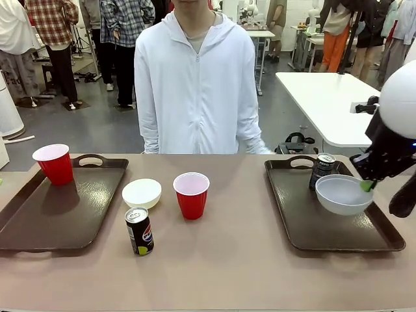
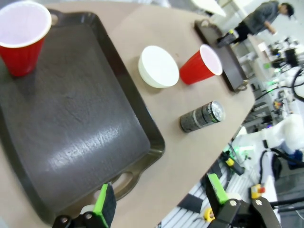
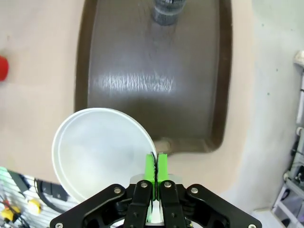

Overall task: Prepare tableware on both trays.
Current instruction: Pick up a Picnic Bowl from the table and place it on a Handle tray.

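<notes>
My right gripper (image 3: 155, 160) pinches the bowl (image 3: 99, 152) by its rim over the right tray (image 3: 142, 80), near the can (image 3: 166, 10), held in the air. My left gripper (image 2: 159, 183) hangs released.

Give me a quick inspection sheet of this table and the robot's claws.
surface: brown table, carrying two dark trays.
job's things: left tray holds a red cup; right tray holds a can; a bowl, second red cup and second can stand between them.
clutter: nothing seen.
grippers: left gripper open over the left tray's handle end; right gripper shut on second bowl's rim, above the right tray.
cables: dark leads beside the table.
surroundings: person in white opposite; others behind.
</notes>
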Robot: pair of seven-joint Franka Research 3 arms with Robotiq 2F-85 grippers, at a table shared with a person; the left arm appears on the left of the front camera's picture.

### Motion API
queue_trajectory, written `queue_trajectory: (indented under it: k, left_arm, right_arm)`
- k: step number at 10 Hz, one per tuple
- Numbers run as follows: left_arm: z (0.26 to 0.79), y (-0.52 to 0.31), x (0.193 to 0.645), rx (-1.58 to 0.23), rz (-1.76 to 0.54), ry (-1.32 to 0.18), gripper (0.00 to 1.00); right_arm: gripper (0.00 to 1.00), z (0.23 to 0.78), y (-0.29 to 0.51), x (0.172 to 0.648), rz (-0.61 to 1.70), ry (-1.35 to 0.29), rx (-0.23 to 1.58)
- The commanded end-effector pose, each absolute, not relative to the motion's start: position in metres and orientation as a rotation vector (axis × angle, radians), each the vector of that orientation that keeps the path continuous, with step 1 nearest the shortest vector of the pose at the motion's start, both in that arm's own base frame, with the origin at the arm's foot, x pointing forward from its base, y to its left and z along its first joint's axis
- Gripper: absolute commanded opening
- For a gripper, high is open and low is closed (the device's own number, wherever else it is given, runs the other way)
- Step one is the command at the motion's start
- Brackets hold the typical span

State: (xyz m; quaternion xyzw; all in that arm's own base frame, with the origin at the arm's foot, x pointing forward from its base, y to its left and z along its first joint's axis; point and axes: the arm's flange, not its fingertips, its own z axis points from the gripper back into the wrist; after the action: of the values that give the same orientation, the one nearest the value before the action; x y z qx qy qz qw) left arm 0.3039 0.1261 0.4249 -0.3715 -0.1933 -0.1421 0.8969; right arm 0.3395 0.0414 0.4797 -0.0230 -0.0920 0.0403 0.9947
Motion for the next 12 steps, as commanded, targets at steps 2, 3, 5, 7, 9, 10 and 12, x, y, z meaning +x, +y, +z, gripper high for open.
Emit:
queue_trajectory:
  k: [2,3,5,7,9,10,12]
  left_arm:
    - [0.425,0.127,0.303,-0.778,-0.293,-0.405,1.00]
    - [0.425,0.127,0.303,-0.778,-0.293,-0.405,1.00]
    - [0.425,0.127,0.303,-0.778,-0.293,-0.405,1.00]
    - [0.425,0.127,0.303,-0.778,-0.293,-0.405,1.00]
    - [0.425,0.127,0.303,-0.778,-0.293,-0.405,1.00]
    - [0.425,0.127,0.303,-0.778,-0.293,-0.405,1.00]
    - [0.425,0.127,0.303,-0.778,-0.293,-0.405,1.00]
  right_arm:
    - [0.00,0.394,0.046,0.347,0.047,-0.223,-0.013]
    - [0.00,0.384,0.048,0.357,0.047,-0.228,-0.016]
    - [0.00,0.367,0.046,0.378,0.025,-0.254,-0.008]
    - [0.00,0.359,0.045,0.393,0.035,-0.266,0.006]
    - [0.00,0.350,0.044,0.405,0.037,-0.256,0.002]
    - [0.00,0.348,0.043,0.408,0.037,-0.249,-0.001]
    - [0.62,0.350,0.042,0.407,0.041,-0.236,0.012]
